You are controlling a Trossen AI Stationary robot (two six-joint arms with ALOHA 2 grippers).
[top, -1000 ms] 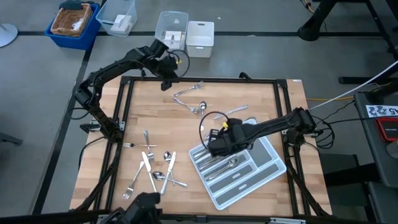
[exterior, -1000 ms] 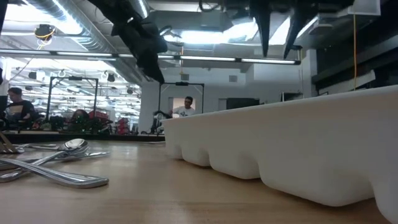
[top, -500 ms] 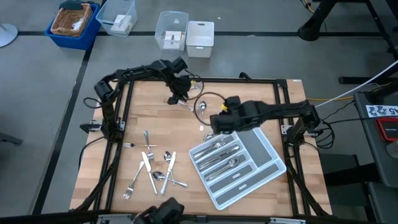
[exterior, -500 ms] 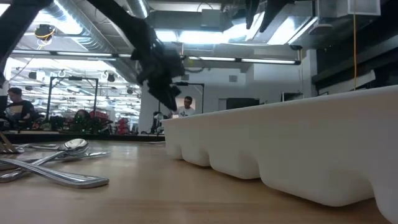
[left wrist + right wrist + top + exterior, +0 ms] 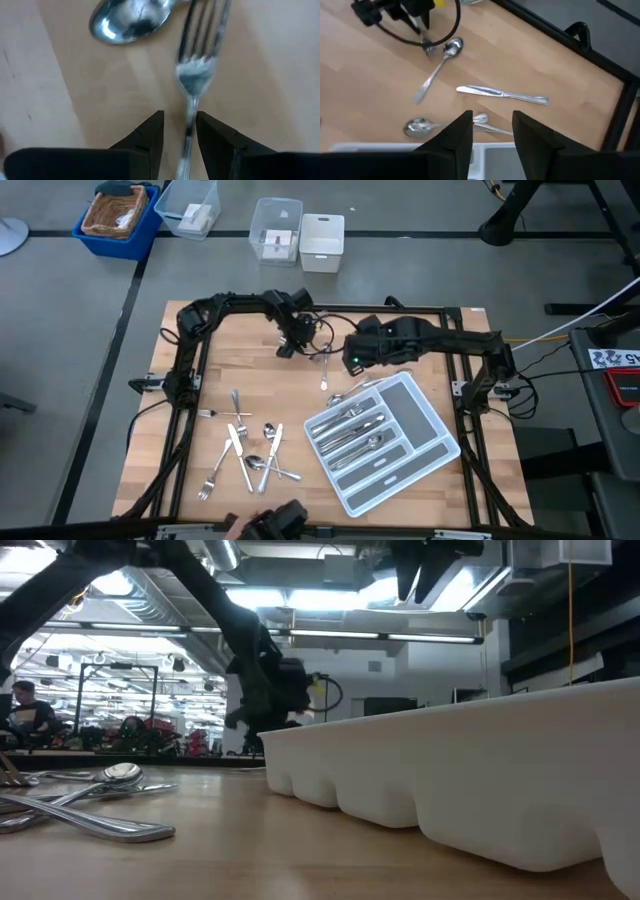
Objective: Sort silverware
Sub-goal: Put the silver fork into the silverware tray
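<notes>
Left gripper straddles blurred fork, fingers narrow, contact unclear; right gripper part open, empty, above tray.

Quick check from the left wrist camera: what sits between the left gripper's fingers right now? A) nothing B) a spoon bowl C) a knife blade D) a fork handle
D: the fork lies on the table with its handle running down between the left gripper fingers; the spoon lies beside it.
</notes>
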